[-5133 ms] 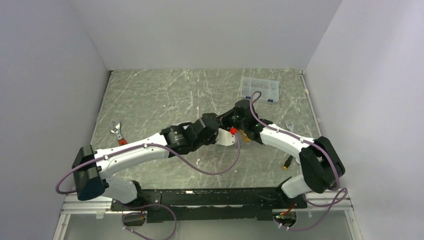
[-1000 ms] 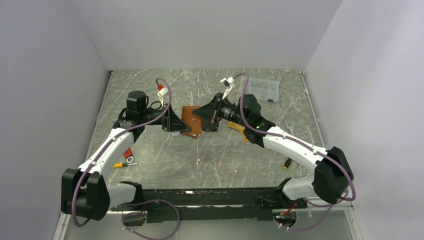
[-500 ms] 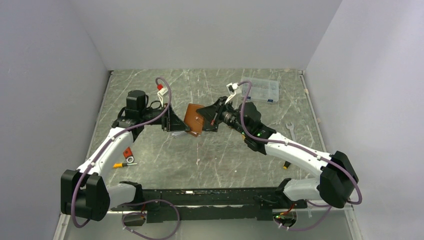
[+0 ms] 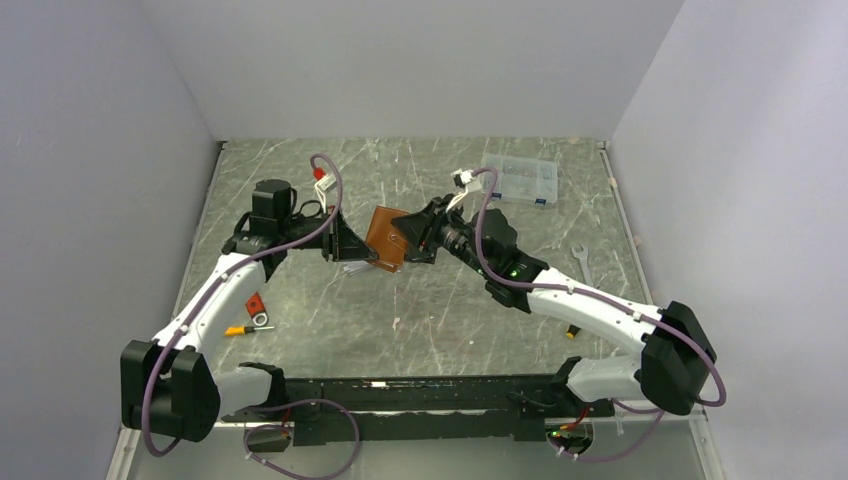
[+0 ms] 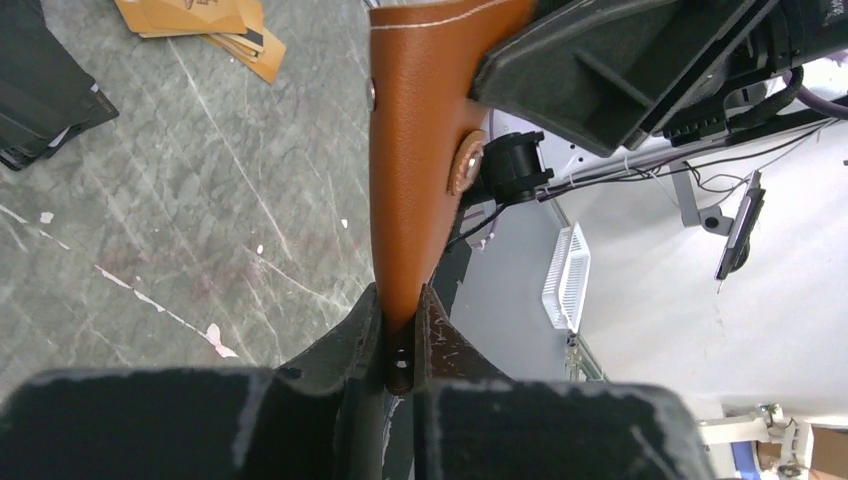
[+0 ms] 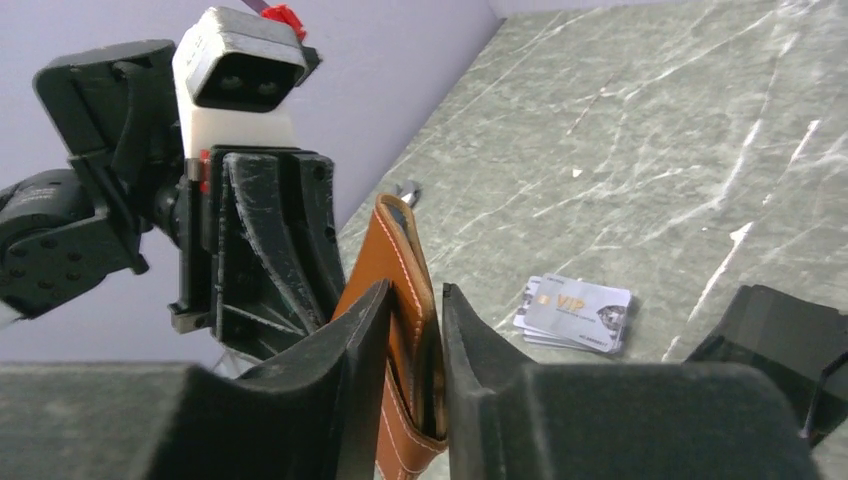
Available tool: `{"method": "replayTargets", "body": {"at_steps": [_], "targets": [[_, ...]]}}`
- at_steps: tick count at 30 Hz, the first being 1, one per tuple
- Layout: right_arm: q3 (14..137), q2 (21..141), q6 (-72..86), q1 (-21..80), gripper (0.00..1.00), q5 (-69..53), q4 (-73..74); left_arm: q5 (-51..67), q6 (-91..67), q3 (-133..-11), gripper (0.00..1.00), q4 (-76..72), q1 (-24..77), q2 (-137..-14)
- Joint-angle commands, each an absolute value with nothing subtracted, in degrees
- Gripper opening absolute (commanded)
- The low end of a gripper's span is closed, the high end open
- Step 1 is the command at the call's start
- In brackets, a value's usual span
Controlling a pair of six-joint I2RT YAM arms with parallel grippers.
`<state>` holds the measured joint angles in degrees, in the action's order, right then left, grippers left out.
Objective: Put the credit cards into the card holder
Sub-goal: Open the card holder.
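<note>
- Top view: since a second ago your left gripper (image 4: 366, 256) has closed onto the card holder (image 4: 384, 235). The holder is held clear of the table (image 4: 440, 300).
- Top view: your right gripper (image 4: 407, 240) meets it from the opposite side. Both forearms reach inward, fingers facing each other.
- Left wrist: jaws narrow, pinching only the holder's lower leather edge. The snap (image 5: 466, 160) looks fastened. Orange-gold cards (image 5: 200, 25) and a black pouch (image 5: 45, 95) lie on the table.
- Right wrist: jaws narrow, straddling the holder's folded edge. Silver-grey cards (image 6: 578, 312) lie flat below.
- Risk, my judgement: if you release the right grip, that thin edge pinch may let the holder swing or drop. Pulling the arms apart could slip it.
</note>
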<state>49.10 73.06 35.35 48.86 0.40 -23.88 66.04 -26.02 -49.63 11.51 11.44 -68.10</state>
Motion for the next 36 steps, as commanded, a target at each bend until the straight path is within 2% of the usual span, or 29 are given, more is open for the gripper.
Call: {"method": "replayTargets", "body": {"at_steps": [1,6,11,17,20,36], "targets": [[52.2,71.6,32.1,48.2,0.41,3.4,-19.5,69.1,-23.8,-52.8,0.08,12.6,11.8,-68.2],[56.8,68.8,28.1,43.9,0.68,2.5,-7.4,67.7,-25.5,-52.3,0.09,12.0,10.4,-68.3],[60.4,67.6,21.7,45.6,0.79,8.2,2.6,59.2,-25.8,-53.4,0.09,16.5,9.5,-70.2],[64.0,71.7,12.7,55.1,0.81,19.5,6.9,53.6,-25.4,-56.9,0.03,22.7,9.4,-75.0],[65.5,74.6,9.4,59.1,0.79,24.1,6.9,54.3,-26.4,-56.9,0.03,22.0,9.1,-75.7],[70.1,85.2,2.8,62.3,0.61,26.4,2.8,60.6,-30.0,-56.8,0.0,19.2,9.1,-75.5]]}}
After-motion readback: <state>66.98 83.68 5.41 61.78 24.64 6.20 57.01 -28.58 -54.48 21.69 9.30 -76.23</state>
